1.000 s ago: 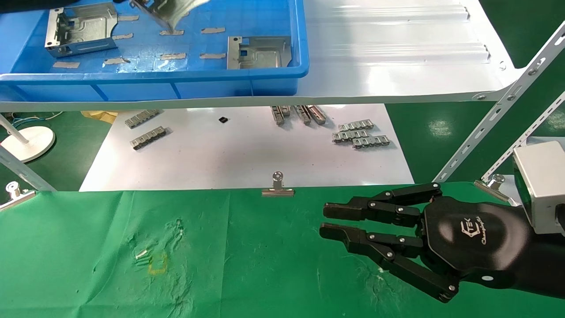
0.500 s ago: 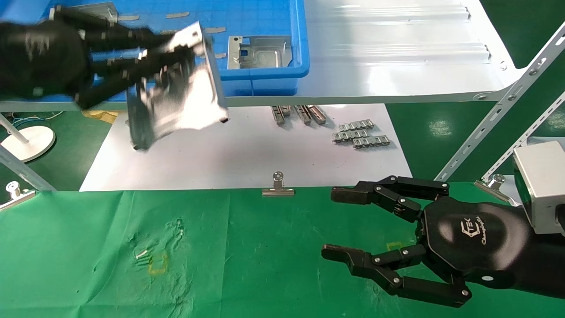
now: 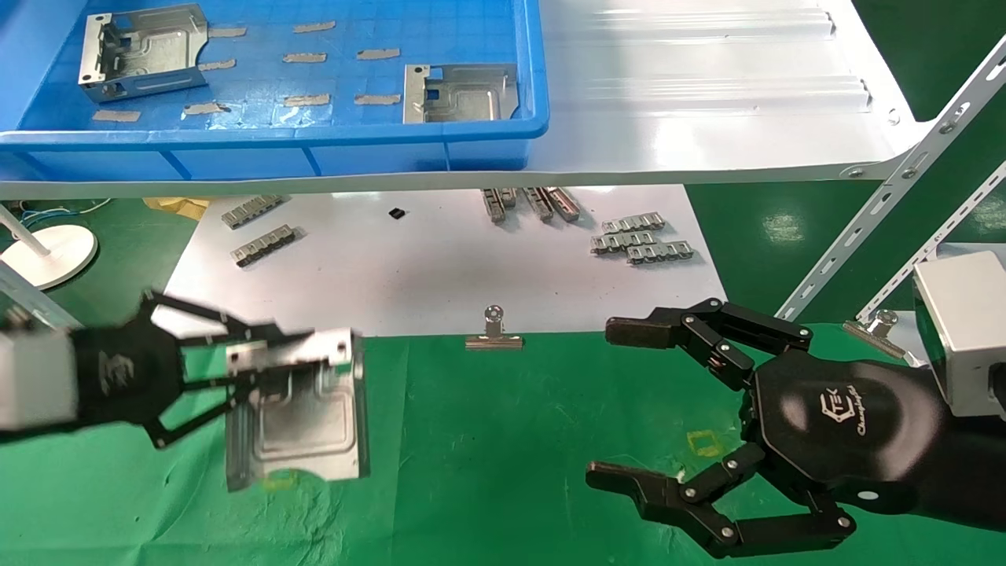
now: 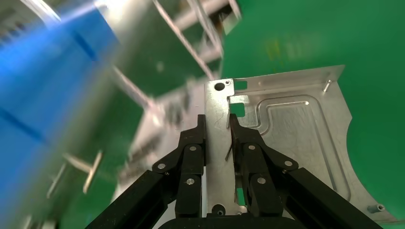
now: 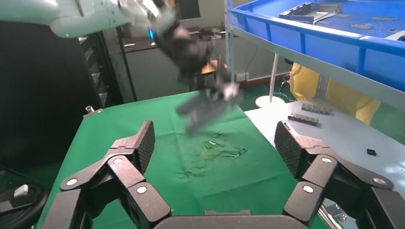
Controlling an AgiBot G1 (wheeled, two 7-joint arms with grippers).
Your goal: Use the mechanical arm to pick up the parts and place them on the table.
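My left gripper [image 3: 259,365] is shut on the folded rim of a silver bracket part [image 3: 302,417] and holds it well above the left of the green table [image 3: 487,456]. In the left wrist view the black fingers [image 4: 193,152] pinch the rim of the part [image 4: 296,133] from both sides. Two more parts lie in the blue bin [image 3: 479,130]: one at the far left [image 3: 141,51], one at the near right corner [image 3: 460,93]. My right gripper [image 3: 629,405] is open and empty over the table's right side; its pads [image 5: 143,138] stand wide apart.
The blue bin sits on a white shelf board [image 3: 707,102]. Below it a white sheet [image 3: 440,267] carries grey link strips [image 3: 640,240]. Binder clips [image 3: 493,334] hold the cloth's far edge. A yellow mark [image 3: 705,442] lies near my right gripper. White slotted struts [image 3: 888,196] stand at right.
My left gripper has carried the part from the bin, down past the shelf edge, to well above the green table. My right gripper's fingers have spread wide open.
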